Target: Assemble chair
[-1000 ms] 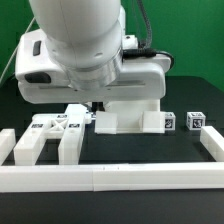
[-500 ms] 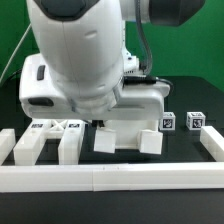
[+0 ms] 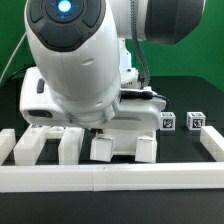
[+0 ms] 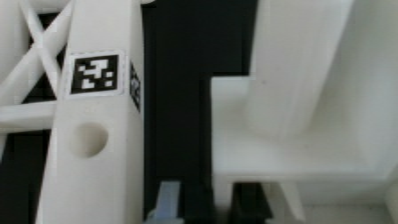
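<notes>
chair parts (image 3: 102, 149) near border wall (image 3: 110, 180), gaps narrow

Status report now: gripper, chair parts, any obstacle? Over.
Gripper low at the panel, shut. One two-legged part and two cubes lie loose beside it. Wall near its feet; nothing else in the way.

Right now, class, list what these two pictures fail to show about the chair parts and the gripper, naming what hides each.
Gripper: behind the arm in the exterior view; partly cut off at the wrist view's edge, so not seen whole, though it is shut.
Two-legged part: exterior view, top hidden by the arm.
Small cubes: exterior view, tags too small to read.
Tagged part: wrist view, blurred and cropped, whole shape unknown.
</notes>
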